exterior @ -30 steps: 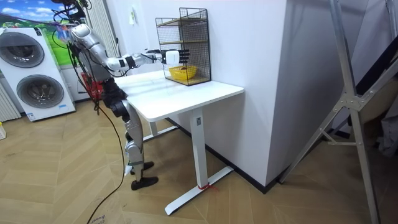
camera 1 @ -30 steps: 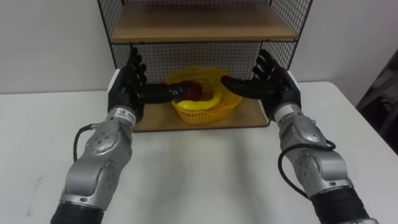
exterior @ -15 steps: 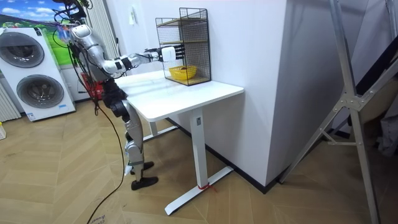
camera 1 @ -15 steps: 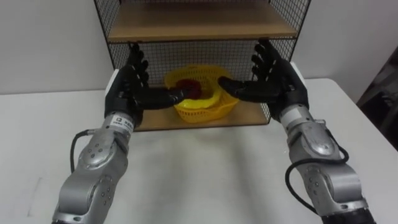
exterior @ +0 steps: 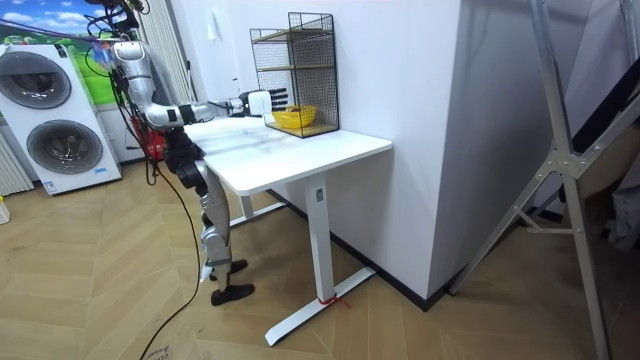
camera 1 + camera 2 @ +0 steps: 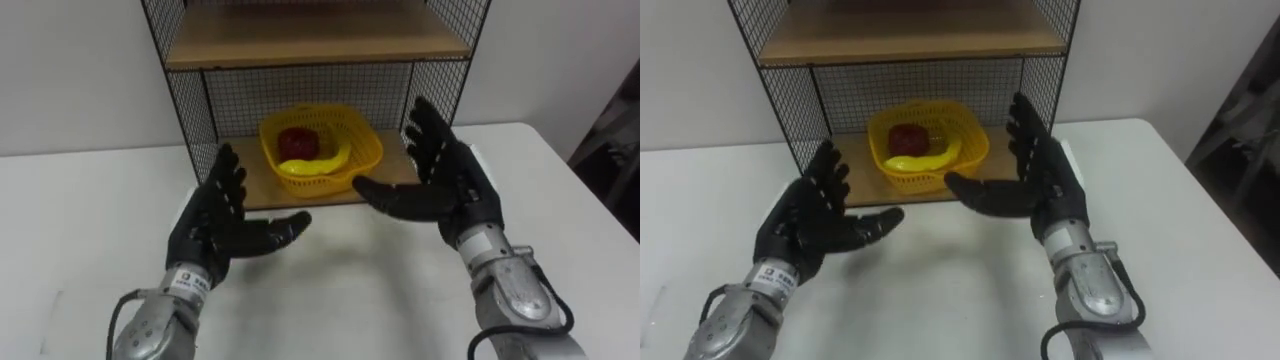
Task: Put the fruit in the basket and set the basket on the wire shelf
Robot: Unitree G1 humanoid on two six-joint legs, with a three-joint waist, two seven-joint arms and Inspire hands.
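Note:
A yellow basket (image 6: pixel 362 146) (image 6: pixel 975 142) stands on the bottom board of the black wire shelf (image 6: pixel 310 40) (image 5: pixel 295 70). In it lie a red fruit (image 6: pixel 297 142) (image 6: pixel 906 137) and a banana (image 6: pixel 320 164) (image 6: pixel 928 157). My left hand (image 6: pixel 218 218) (image 6: pixel 800 220) hovers open over the white table (image 6: pixel 330 290), in front of the shelf and left of the basket. Open too, my right hand (image 6: pixel 448 185) (image 6: pixel 1040 180) is held at the shelf's front right corner, thumb toward the basket. Neither hand touches the basket.
The shelf has a wooden upper board (image 6: pixel 315 42) and mesh sides, and stands at the table's back against a white wall. In the room view I stand at the table's left end; two washing machines (image 5: pixel 45 110) are behind me.
Both hands have let go of the basket and drawn back out of the shelf toward me, the left one dropping lower. The basket stays on the bottom board.

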